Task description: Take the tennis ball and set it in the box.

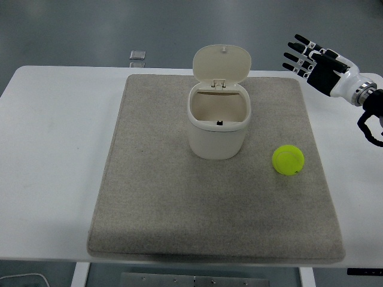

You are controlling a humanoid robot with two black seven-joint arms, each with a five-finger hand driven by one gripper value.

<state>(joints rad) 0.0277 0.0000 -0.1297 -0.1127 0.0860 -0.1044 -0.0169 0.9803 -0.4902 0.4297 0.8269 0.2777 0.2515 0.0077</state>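
Right robot hand (316,64) raised at desk's (54,149) far right corner, fingers (297,50) spread, empty, tennis ball (288,161) on mat (179,203) beside open box (218,122)

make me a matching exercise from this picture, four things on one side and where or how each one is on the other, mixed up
Things:
1. tennis ball
2. box
3. right hand
4. mat

Descriptions:
A. lid flipped up, nothing visible inside
B. grey, covering the middle of the white table
C. lying on the mat, right of the box
D. raised at the far right, fingers spread, holding nothing

Pairs: 1-C, 2-A, 3-D, 4-B
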